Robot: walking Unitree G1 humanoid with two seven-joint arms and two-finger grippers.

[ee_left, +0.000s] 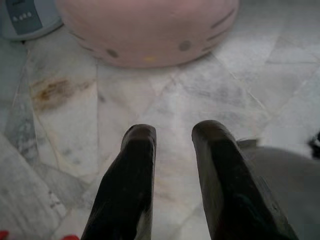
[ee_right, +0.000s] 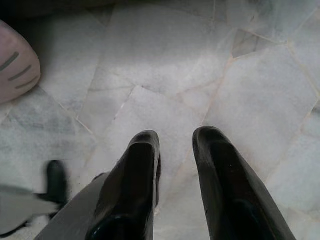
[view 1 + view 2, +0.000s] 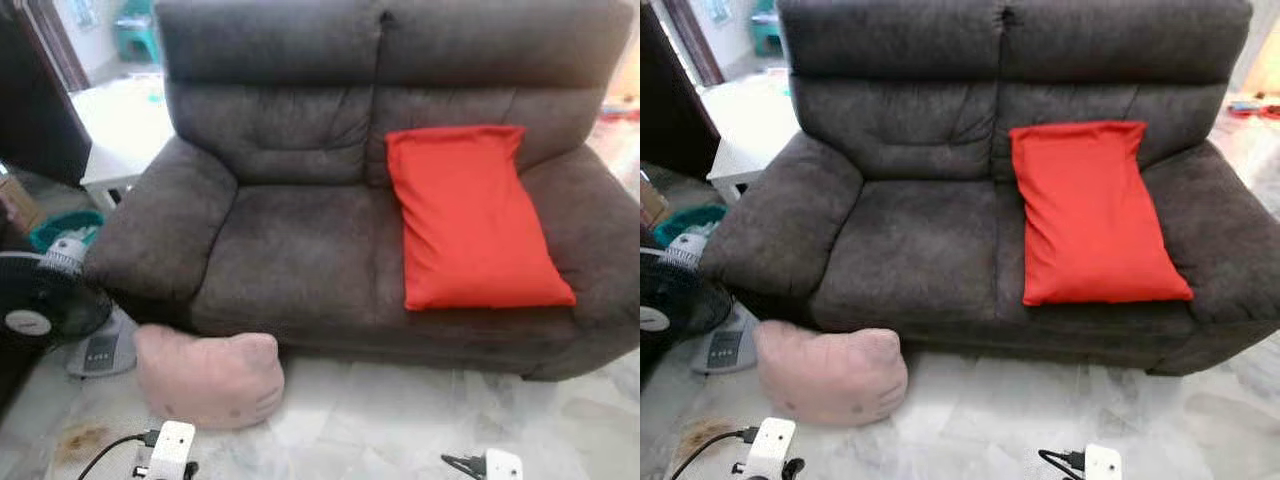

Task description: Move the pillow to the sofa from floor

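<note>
A pink cat-face pillow lies on the marble floor against the front left foot of the dark brown sofa. A red pillow leans on the sofa's right seat and backrest. My left gripper is open, hanging low over the floor just short of the pink pillow, touching nothing. My right gripper is also open over bare floor, with the pink pillow's edge off to one side. Both wrists show at the bottom edge of the head view: the left wrist, the right wrist.
A standing fan and its grey base stand left of the pink pillow. A white side table sits beside the sofa's left arm. The marble floor stretches in front of the sofa. The left seat cushion is bare.
</note>
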